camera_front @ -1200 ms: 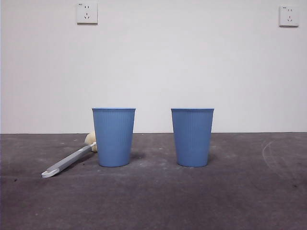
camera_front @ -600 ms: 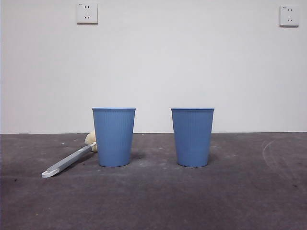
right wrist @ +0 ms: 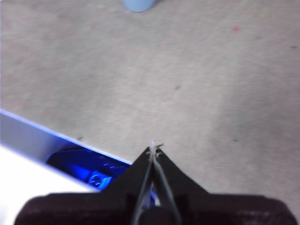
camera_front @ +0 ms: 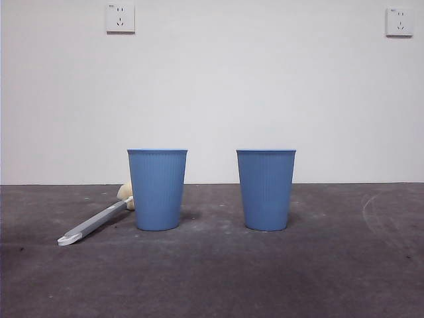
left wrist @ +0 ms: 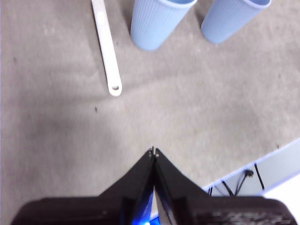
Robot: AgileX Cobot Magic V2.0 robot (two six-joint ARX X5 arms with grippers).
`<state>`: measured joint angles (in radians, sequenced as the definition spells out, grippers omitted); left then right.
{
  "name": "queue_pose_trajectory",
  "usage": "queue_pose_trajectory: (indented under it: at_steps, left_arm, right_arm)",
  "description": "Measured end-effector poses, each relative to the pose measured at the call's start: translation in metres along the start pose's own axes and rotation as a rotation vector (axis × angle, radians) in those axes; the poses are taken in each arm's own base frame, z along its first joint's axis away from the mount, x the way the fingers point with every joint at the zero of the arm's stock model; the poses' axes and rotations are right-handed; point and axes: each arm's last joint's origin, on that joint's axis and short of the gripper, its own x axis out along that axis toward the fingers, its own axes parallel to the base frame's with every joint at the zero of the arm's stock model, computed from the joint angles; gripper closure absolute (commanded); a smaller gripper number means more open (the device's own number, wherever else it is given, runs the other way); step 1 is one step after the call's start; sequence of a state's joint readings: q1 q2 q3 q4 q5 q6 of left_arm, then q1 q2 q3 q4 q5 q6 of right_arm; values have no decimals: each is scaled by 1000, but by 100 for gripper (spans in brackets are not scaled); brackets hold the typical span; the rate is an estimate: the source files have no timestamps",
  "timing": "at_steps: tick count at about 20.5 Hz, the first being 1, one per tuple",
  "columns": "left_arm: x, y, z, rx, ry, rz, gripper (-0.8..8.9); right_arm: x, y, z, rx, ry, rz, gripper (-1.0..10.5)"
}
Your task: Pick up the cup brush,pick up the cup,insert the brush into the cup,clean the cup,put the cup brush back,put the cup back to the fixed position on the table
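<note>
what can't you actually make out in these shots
- Brush sponge head: front view, mostly hidden behind the left cup; left wrist view cuts it off at the edge.
- Insides of both cups: front view is level with the table, so the walls hide them; the right cup too.
- Cup rims: cut off by the edge in the left wrist view.
- Right wrist view: only a cup base shows at the edge; which cup is unclear.

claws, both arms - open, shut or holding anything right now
Left claw: shut, holding nothing, hanging over bare table short of the cup brush.
Right claw: shut, holding nothing, over bare table.
</note>
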<state>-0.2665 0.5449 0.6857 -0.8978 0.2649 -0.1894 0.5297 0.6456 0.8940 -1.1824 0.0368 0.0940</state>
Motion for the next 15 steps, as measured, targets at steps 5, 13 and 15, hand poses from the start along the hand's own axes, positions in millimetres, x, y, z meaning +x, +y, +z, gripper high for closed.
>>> queue_pose_trajectory:
  at_steps: [5,13,15]
  left_arm:
    - [-3,-5,25,70,-255,-17,817]
    - [-44,-2,44,382,-714,333,817]
    - [-50,0,42,426,-735,392,817]
  right_arm:
    - [0,-2,0,0,-5,-53,946]
    - [0,-2,0,0,-5,-60,946]
    - [0,-2,0,0,-5,-60,946]
